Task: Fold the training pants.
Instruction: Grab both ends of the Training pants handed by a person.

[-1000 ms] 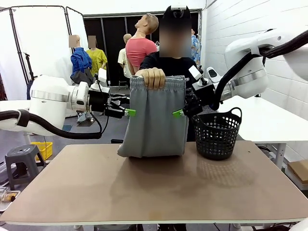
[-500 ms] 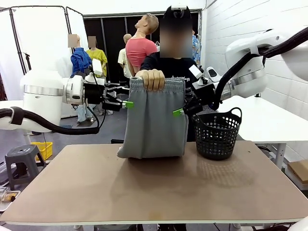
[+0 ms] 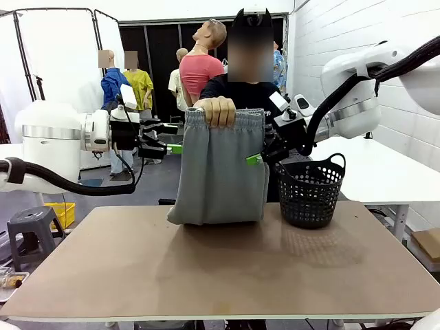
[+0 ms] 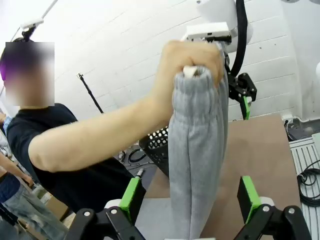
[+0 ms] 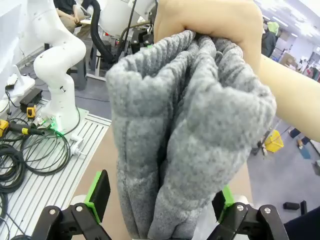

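A person's hand (image 3: 218,110) holds the light grey training pants (image 3: 220,172) up by the gathered waistband; their lower end rests on the table (image 3: 206,275). My left gripper (image 3: 173,148) hovers open just off the pants' left edge, at upper height. In the left wrist view the pants (image 4: 197,150) hang straight ahead beyond the spread green fingers (image 4: 131,196). My right gripper (image 3: 257,159) is open at the pants' right edge. In the right wrist view the bunched pants (image 5: 190,135) loom very close between the spread fingers (image 5: 98,192); whether they touch is unclear.
A black mesh basket (image 3: 311,192) stands on the table's far right, just beside my right gripper. The person stands at the far edge behind the pants. The near half of the brown tabletop is bare.
My left gripper has risen and drawn back a little to the left, away from the pants' edge. The right gripper, the hand and the pants have hardly moved.
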